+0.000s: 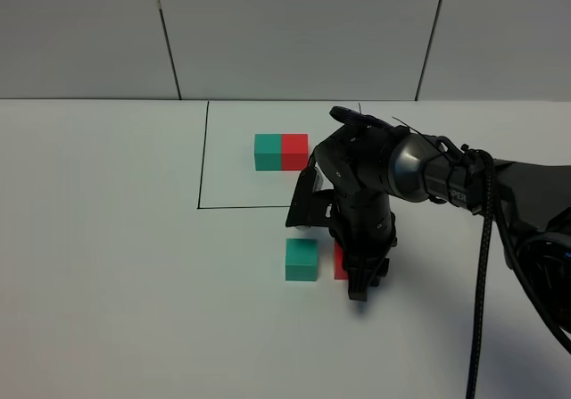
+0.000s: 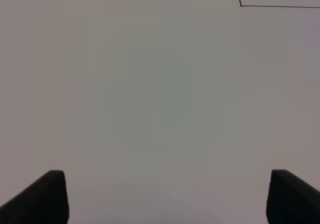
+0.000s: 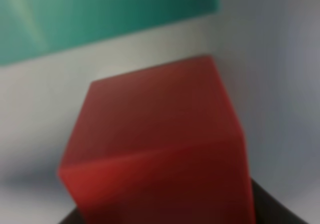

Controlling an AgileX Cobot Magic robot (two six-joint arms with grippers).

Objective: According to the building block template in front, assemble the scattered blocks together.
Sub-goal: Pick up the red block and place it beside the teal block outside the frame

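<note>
Wrist close-up of red cube (image 3: 160, 144), half-hidden overhead, right gripper (image 1: 360, 290) closed, left gripper (image 2: 167, 186) spread

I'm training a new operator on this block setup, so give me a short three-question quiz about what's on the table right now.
1. True or false: the loose teal-green matte cube touches the loose red matte cube.
2. The right gripper at the red cube is: A) shut B) wide open C) out of view.
3. Fill in: in the high view, the red half of the black-framed green-red template bar is on the ____.

Key: 1 false, a gap shows between them. 2 A. 3 right.
</note>
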